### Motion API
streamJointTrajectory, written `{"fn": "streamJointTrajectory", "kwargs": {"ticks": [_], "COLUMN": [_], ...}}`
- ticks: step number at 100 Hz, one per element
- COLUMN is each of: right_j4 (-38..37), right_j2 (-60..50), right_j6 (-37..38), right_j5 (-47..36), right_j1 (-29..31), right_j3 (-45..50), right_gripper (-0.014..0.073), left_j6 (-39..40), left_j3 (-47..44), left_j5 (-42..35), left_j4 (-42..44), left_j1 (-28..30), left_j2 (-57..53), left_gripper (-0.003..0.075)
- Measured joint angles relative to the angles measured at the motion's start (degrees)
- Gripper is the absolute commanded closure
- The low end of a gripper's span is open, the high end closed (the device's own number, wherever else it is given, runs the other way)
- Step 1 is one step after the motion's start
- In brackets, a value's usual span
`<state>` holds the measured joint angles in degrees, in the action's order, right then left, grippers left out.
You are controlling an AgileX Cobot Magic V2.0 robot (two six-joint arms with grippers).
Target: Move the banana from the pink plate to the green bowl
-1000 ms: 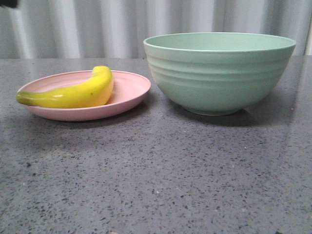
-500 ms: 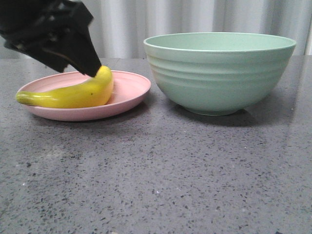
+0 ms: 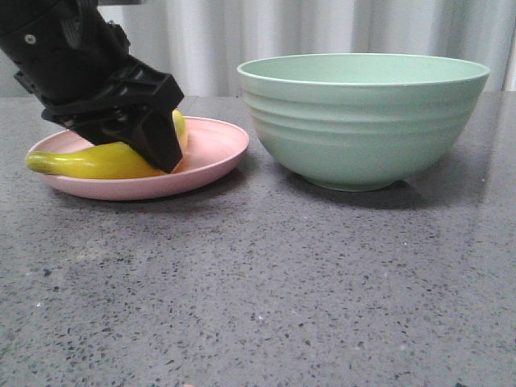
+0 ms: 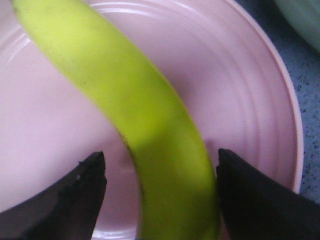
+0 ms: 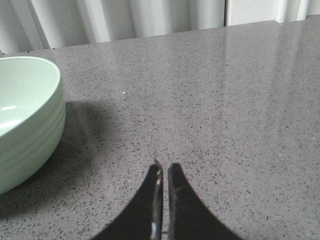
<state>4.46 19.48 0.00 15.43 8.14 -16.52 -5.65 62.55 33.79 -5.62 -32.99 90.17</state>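
The yellow banana [image 3: 81,161] lies on the pink plate [image 3: 214,149] at the left of the table. My left gripper [image 3: 157,149] is down over the plate, open, its jaws on either side of the banana's middle. In the left wrist view the banana [image 4: 125,90] runs between the fingers of the left gripper [image 4: 161,157]; one finger touches it and the other stands apart, over the plate [image 4: 240,100]. The green bowl [image 3: 363,121] stands to the right of the plate. My right gripper [image 5: 164,167] is shut and empty above bare table, beside the bowl [image 5: 25,115]. It is out of the front view.
The grey speckled tabletop [image 3: 266,290] stretches in front of the plate and the bowl. A pale curtain [image 3: 322,28] hangs behind the table. The bowl's rim shows at a corner of the left wrist view [image 4: 305,20].
My left arm has come into view from above and dropped onto the plate, its open jaws now straddling the banana. The banana, plate and bowl have stayed put.
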Motion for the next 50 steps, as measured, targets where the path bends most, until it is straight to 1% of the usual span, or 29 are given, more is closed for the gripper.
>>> {"fn": "streamJointTrajectory", "kwargs": {"ticks": [50], "right_j4": [0.1], "right_j2": [0.0], "right_j6": [0.0], "right_j5": [0.0], "right_j1": [0.0], "right_j3": [0.0], "right_gripper": [0.0655], "left_j6": [0.0], "left_j3": [0.1], "left_j5": [2.1], "left_j4": [0.1], "left_j1": [0.0], "left_j2": [1.0], "left_gripper": [0.0282]}}
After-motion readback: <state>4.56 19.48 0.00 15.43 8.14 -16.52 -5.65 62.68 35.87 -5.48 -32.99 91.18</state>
